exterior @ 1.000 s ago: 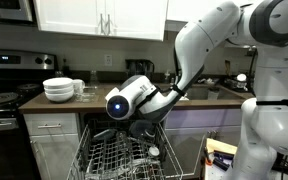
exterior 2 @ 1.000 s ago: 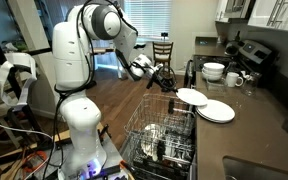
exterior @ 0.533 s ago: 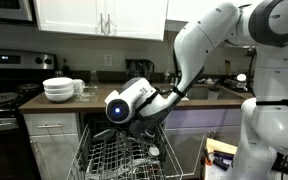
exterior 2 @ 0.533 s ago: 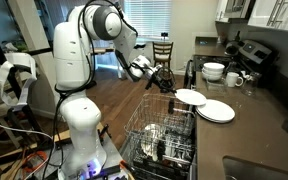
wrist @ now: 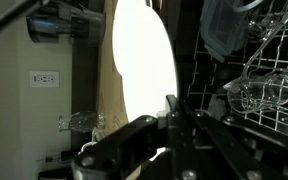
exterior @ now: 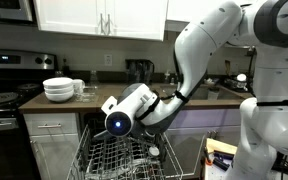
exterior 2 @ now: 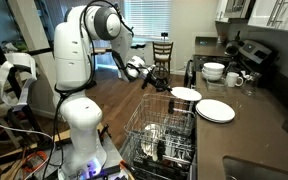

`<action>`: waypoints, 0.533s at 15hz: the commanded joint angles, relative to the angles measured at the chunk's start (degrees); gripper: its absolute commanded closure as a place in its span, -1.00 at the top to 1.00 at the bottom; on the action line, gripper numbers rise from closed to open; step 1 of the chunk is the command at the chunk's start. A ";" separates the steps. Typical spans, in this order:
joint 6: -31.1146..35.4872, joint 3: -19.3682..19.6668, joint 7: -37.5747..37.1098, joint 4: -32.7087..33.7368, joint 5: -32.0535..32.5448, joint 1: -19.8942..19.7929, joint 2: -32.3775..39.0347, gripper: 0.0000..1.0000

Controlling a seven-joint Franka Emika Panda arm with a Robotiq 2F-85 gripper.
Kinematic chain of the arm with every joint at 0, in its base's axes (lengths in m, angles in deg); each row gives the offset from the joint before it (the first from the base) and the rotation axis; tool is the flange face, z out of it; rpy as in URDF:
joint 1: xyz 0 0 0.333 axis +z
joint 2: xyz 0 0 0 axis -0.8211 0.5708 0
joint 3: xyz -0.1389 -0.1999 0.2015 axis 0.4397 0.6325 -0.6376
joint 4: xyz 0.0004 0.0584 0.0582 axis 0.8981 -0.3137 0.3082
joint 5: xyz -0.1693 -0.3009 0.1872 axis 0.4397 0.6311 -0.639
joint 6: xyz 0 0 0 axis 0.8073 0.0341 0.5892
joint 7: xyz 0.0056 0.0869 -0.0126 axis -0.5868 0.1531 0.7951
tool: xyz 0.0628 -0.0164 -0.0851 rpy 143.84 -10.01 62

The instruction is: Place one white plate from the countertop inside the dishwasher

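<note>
Gripper [exterior 2: 169, 88] closed down narrow, pinching the near rim of the white plate [exterior 2: 186, 94]. In the wrist view my fingers [wrist: 170, 108] meet on the plate's edge and the plate stretches away ahead of them as a bright white oval, filling the middle of that view. In an exterior view the plate is off the countertop [exterior 2: 259, 125], carried close to level in the air, out past my fingertips. Directly below me and the plate: the dishwasher [exterior 2: 162, 152], open, its wire rack [exterior 2: 147, 122] pulled out, prongs upright. In the wrist view the rack wires run along one side of the plate, and a clear glass [wrist: 256, 95] lies among them. Beyond the held plate, farther from my fingertips, a second white plate [exterior 2: 215, 110] lies flat on the countertop, close to the held one; I cannot tell whether the two are apart or overlap only by angle. Well past that, a stack of white bowls [exterior 2: 214, 71] on the same countertop.
</note>
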 commanded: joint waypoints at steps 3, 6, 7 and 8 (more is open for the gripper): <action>-5.55 -1.75 -1.50 -0.41 2.34 1.87 0.30 -0.96; -1.22 -2.82 0.25 -1.32 1.13 1.56 -0.66 -0.96; 1.19 -3.26 0.79 -1.98 0.92 1.39 -1.43 -0.96; 2.84 -3.53 0.90 -2.31 0.83 1.34 -1.77 -0.96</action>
